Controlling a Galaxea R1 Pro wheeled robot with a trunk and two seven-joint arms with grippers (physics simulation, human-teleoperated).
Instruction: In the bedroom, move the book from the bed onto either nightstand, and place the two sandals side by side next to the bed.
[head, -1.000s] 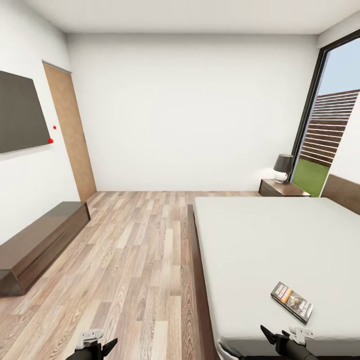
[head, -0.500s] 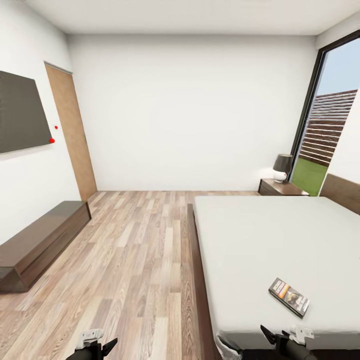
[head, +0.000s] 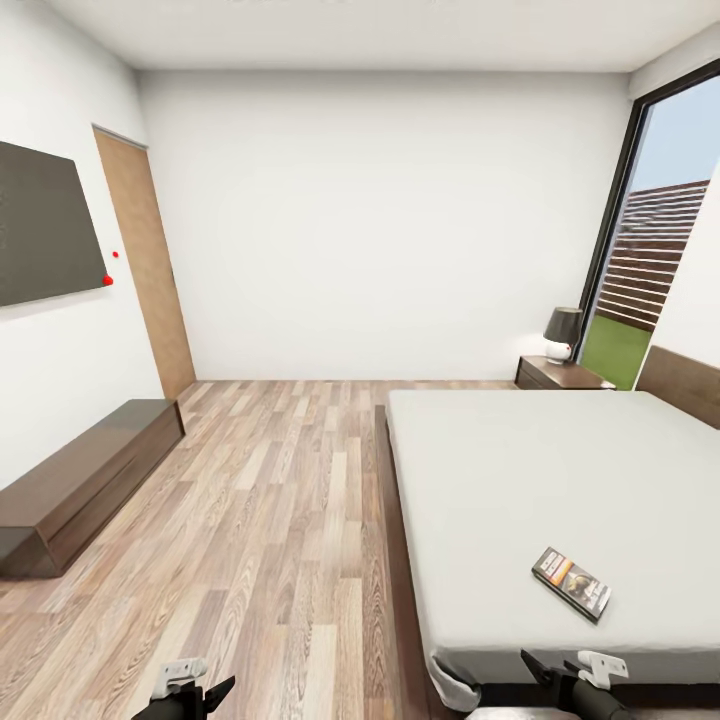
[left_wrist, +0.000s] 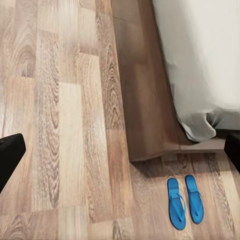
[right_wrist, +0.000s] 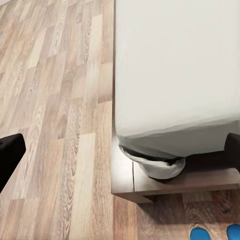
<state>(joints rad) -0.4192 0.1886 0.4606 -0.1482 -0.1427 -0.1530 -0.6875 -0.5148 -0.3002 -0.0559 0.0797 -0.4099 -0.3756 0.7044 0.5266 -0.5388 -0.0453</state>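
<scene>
**Robot backs off from the bed; book waits near the foot corner**

Backing away is what the head view suggests: over the last second the bed's near edge and the book have slid up the picture while the room's far wall barely changed, so the camera moved, not the things.

The book (head: 571, 582) lies flat on the grey mattress of the bed (head: 520, 470), near its foot and well apart from the nightstand (head: 562, 374), which stands beside the headboard by the window with a lamp (head: 563, 333) on it. The two sandals (left_wrist: 185, 201) lie side by side on the floor (head: 270, 500) just past the bed's foot corner.

The left hand (head: 190, 690) and right hand (head: 570, 672) sit low at the picture's edge; both look spread wide, with nothing between the fingers.

The paperback is probably light, thin and a little flexible, lying flush on soft bedding. A pinch across one long edge, pressing slightly into the mattress, seems the likeliest hold.
</scene>
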